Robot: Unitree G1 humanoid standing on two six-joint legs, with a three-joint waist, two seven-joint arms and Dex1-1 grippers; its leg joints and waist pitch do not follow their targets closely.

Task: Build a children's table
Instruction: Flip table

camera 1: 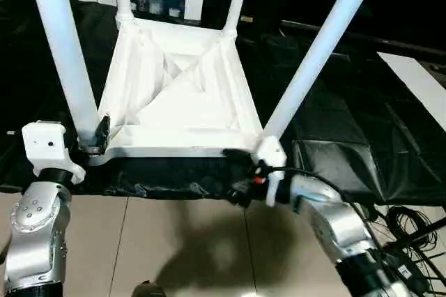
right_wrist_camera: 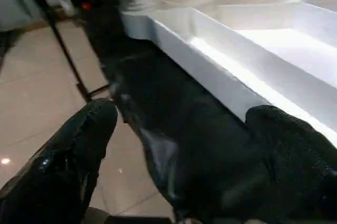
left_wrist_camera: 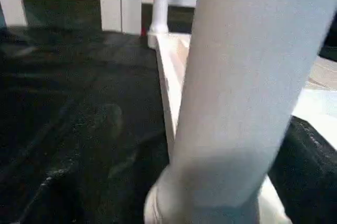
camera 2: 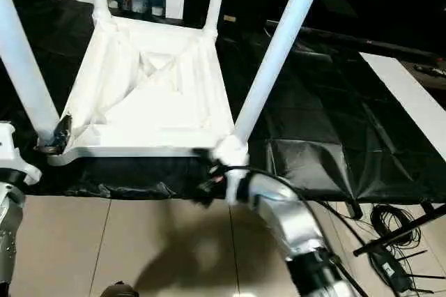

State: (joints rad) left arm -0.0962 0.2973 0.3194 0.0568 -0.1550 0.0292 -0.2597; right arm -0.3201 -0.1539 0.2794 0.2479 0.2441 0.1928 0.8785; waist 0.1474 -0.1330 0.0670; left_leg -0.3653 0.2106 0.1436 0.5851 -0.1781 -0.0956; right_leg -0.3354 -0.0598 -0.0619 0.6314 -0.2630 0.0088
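Watching children's table (camera 1: pixel 174 102) inverted at work table (camera 1: pixel 334 102) near edge | left gripper (camera 1: pixel 97 136), right gripper (right_wrist_camera: pixel 179 145) fingers apart, holding nothing | risk: I nudge near legs, it slides off.

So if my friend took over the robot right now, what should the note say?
Left gripper: at the near left leg, by its socket; grip unclear.
Right gripper: open, holding nothing, at the table's near right corner.
The children's table lies upside down on the black-sheeted work table, near its front edge.
Done: all four legs stand in their sockets.
Left: probably check the legs are tight, then turn it upright.
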